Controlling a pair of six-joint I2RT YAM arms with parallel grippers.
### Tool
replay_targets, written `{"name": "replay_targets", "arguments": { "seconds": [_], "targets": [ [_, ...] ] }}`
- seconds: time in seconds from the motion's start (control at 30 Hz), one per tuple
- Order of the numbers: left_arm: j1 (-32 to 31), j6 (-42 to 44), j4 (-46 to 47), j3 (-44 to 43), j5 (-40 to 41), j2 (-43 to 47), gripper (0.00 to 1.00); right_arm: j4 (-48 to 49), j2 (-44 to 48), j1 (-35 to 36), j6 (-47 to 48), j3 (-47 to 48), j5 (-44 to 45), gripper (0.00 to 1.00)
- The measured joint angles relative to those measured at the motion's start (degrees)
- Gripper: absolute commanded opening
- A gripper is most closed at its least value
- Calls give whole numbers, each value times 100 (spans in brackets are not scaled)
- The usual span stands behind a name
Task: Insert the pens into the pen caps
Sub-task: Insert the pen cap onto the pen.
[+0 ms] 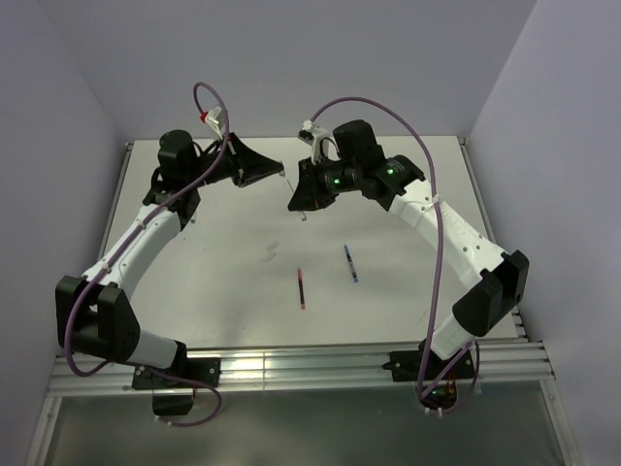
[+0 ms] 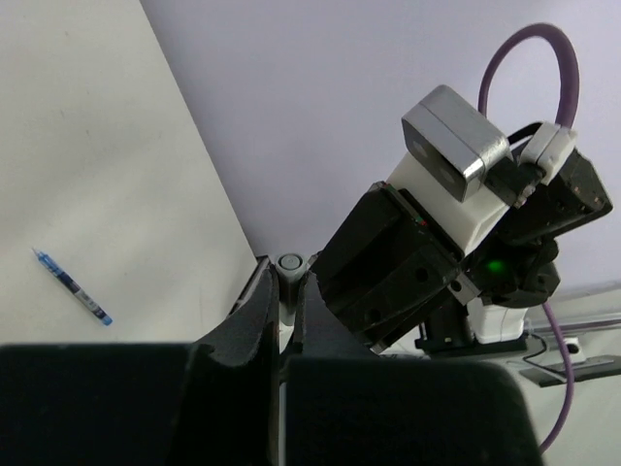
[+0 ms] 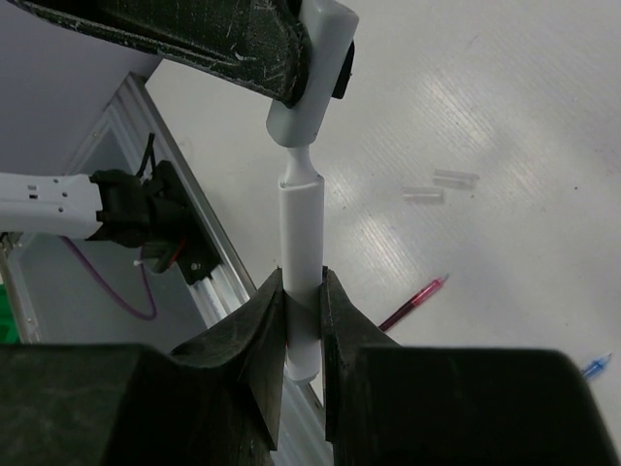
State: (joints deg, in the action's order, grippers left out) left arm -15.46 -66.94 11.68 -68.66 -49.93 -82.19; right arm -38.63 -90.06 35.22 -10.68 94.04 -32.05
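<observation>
I've got my right gripper (image 3: 303, 313) pinching a smooth white pen (image 3: 301, 223), left gripper (image 2: 288, 299) clamped on a stubby white cap (image 3: 309, 97).

Right gripper (image 3: 303, 291) clamps a white pen (image 3: 300, 228), its tip meeting the white cap (image 3: 312, 87) in the left gripper's fingers (image 3: 223, 44) (a red pen (image 3: 412, 304) lies beyond).

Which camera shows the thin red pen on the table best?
The top camera: the whole thin red pen lies in plain sight on the table. The right wrist camera shows part of it, the rest behind the right hand. The left wrist camera misses it.
</observation>
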Motion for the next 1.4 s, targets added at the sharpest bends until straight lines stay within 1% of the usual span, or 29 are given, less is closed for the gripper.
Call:
{"name": "replay_targets", "arguments": {
  "seconds": [0.2,0.33,0.47,0.67,0.77,0.97,1.1,1.2,1.33,1.4],
  "targets": [
    [-59,-192,986,566,-59,105,0,-101,-39,-33,-116,81,-195,0],
    [-74,-140,1215,667,-20,140,0,-260,-122,-66,-219,260,-328,0],
    [-74,-210,1764,870,-20,227,0,-302,-127,-103,-304,334,-557,0],
    [-74,-841,3198,1294,-37,238,0,-127,-127,-269,-603,343,-1294,0],
    [-72,-1357,4227,1499,74,232,0,197,-127,-374,-863,354,-1888,0],
    [-74,-2011,5344,1552,310,173,0,826,-127,-404,-1408,420,-2498,0],
    [-107,-2350,5814,1552,391,168,0,970,-127,-402,-1572,520,-2798,0],
    [-140,-2549,5982,1554,426,168,0,1045,-127,-404,-1609,538,-2986,0],
    [-190,-2573,6028,1556,435,175,0,1034,-127,-407,-1580,551,-3095,0],
    [-216,-2459,5886,1556,442,219,0,885,-127,-420,-1467,595,-3062,0]
  ]
}}
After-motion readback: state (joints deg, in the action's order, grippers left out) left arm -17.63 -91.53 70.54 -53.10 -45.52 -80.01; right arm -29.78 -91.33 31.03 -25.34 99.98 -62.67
